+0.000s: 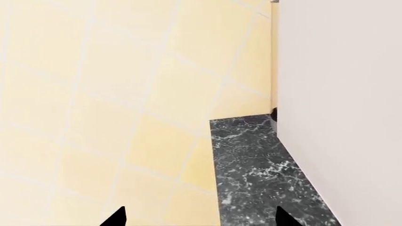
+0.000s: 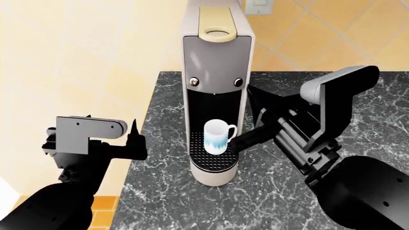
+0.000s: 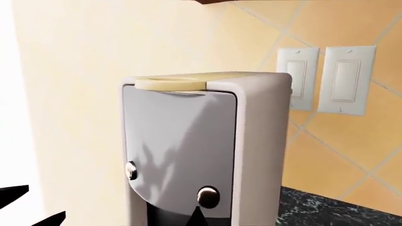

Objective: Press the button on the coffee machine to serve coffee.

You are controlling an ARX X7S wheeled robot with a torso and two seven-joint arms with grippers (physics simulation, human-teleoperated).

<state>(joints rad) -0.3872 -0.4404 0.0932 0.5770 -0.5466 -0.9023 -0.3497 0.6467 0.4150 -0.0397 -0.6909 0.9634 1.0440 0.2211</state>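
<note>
The coffee machine [image 2: 216,57] stands upright on the dark marble counter [image 2: 332,96]. It is silver-grey, with a cream top strip and an oval ring. Two round buttons sit low on its silver-grey front panel, a left button [image 2: 193,82] and a right button [image 2: 238,82]. A white mug with blue marks [image 2: 217,136] stands in the black recess on the perforated drip tray [image 2: 214,160]. My right gripper [image 2: 235,142] looks shut, beside the mug. In the right wrist view its tip [image 3: 197,217] is just below the right button [image 3: 208,197]. My left gripper [image 2: 136,136] hangs open off the counter's left edge, holding nothing.
Two white wall switches [image 3: 321,80] sit on the yellow tiled wall behind the machine. In the left wrist view my open left gripper [image 1: 199,219] faces the tiled wall, a strip of marble counter [image 1: 251,165] and a plain white surface [image 1: 342,94].
</note>
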